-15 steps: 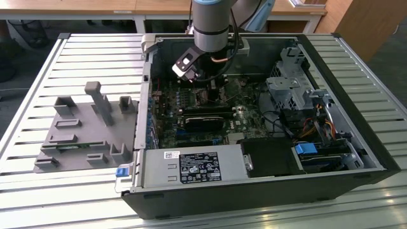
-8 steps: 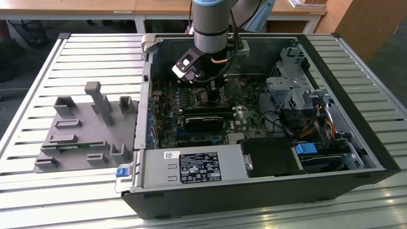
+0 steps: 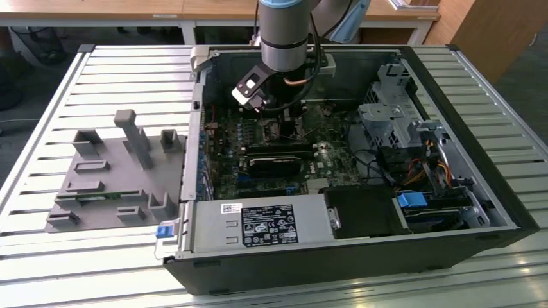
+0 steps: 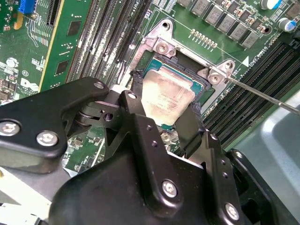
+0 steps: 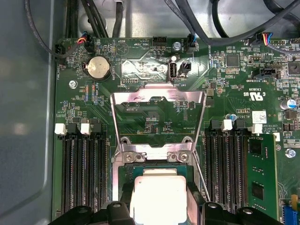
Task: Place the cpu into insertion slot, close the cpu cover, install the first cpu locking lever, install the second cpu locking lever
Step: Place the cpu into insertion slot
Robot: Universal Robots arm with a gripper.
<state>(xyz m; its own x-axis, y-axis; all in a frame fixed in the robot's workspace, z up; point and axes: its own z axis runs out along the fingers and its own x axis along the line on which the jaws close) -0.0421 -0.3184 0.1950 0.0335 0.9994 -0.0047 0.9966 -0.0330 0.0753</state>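
From the exterior view, an open computer case (image 3: 342,256) lies on its side on a slatted metal table (image 3: 51,269). A grey moulded fixture (image 3: 111,179) sits on the table just beside the case, toward the exterior view's left. The arm (image 3: 283,32) reaches straight down into the case, its wrist low over the green motherboard (image 3: 334,160).

In the second wrist view, the end effector (image 4: 166,95) is clenched on the cpu (image 4: 166,103). One black finger (image 4: 135,93) presses against one edge and the other finger against the opposite edge. The dull silver-tan face of the cpu sits inside the grey metal rim of the insertion slot (image 4: 157,43), roughly level with it. I cannot tell whether it is fully seated. A thin metal locking lever (image 4: 262,93) juts away from the slot's corner, unlatched, across the long black memory slots (image 4: 253,79).

In the first wrist view, the cpu (image 5: 158,199) is between the fingers at the insertion slot (image 5: 152,154). The cpu cover (image 5: 158,97) is swung open beyond the slot, its square cut-out showing the board behind. The locking lever (image 5: 202,180) runs alongside the slot. Memory slots (image 5: 82,173) flank it on both sides, and a round coin battery (image 5: 98,68) sits farther off.
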